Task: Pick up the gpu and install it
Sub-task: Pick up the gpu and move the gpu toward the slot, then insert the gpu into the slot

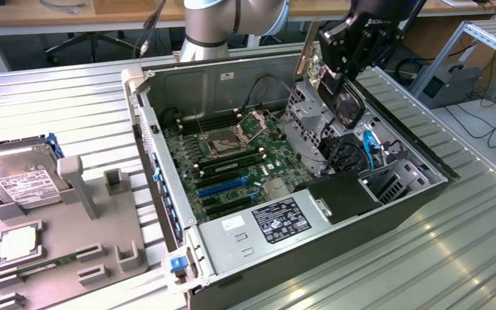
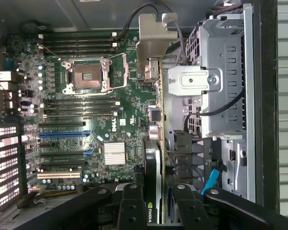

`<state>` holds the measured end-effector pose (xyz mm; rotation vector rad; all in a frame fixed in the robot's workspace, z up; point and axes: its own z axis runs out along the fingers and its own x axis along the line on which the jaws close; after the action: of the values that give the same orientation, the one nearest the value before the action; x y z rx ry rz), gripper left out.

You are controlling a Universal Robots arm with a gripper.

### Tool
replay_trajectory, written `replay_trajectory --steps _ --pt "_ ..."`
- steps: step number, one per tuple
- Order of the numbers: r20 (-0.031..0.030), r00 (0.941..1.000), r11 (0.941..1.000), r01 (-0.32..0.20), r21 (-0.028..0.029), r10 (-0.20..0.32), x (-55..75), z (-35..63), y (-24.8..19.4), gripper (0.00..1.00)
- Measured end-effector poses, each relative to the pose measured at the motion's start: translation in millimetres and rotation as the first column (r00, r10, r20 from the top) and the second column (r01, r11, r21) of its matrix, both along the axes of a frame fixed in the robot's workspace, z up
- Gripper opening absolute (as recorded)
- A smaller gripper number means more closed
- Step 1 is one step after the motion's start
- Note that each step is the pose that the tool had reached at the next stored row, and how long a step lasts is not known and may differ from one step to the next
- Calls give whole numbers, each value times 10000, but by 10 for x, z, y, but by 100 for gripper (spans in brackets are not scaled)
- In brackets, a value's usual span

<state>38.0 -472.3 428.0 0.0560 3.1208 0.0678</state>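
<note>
black jaws of the gripper [image 2: 158,194] are clamped on either face of the gpu [image 2: 152,163], a thin flat card with a green circuit board, a dark fan face and a long tan metal end bracket [image 2: 151,43]. the card stands on edge between the jaws, pinched near one end, and the rest of it reaches away from them toward the bracket.

in the exterior view the gripper [image 1: 351,58] carries the gpu [image 1: 349,103] in the air above the open grey metal computer case [image 1: 196,77], over the silver drive cage [image 1: 304,123] at the exterior view's right side of the case. it touches no slot.

picking up looks done; the step in hand is carrying the card to the install spot. the green motherboard [image 1: 230,161] lies below, and its row of blue and black expansion slots [image 1: 217,187] sits well apart from the card, toward the exterior view's left. seating calls for the card's lower edge to line up square over one slot and the bracket to meet the case's rear wall before any downward push.

the case rests on a ribbed metal table [image 1: 454,258].
</note>
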Motion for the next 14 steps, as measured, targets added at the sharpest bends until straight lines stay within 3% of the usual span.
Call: replay_trajectory --steps 3,14 --pt "0 10000 10000 0 -1 0 0 -53 0 27" --pt "0 10000 10000 0 1 0 42 -58 0 27"
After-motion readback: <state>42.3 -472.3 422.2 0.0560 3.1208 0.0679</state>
